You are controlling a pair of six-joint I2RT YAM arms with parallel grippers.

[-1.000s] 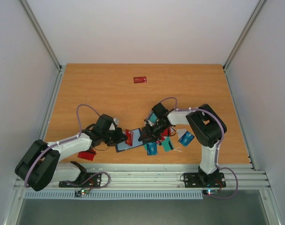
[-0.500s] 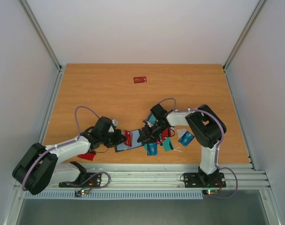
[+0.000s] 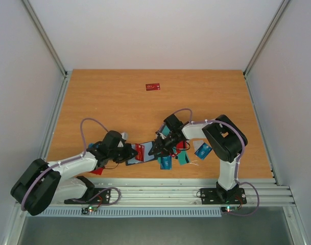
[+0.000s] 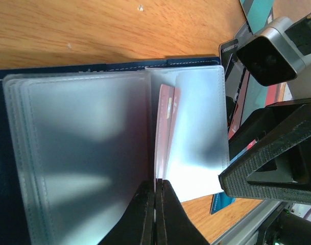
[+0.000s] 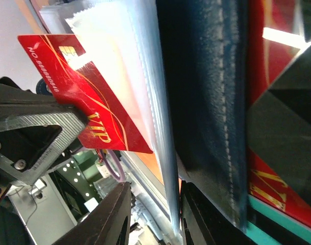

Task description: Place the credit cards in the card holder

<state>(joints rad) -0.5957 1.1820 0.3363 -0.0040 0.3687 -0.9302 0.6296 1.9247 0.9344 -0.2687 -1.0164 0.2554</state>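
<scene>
Left gripper (image 4: 156, 181) pinches red card (image 4: 165, 122) at sleeve (image 4: 201, 127) mouth; right gripper (image 3: 159, 148) is part open at card holder (image 4: 94, 67) by table (image 3: 145, 107) near edge. Risk: a skewed card could buckle the sleeve and miss the pocket.

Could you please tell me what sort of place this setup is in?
Probably a lab robot cell: a wooden tabletop boxed in by white panels on aluminium rails, with the left arm and right arm bolted to its near edge.
</scene>
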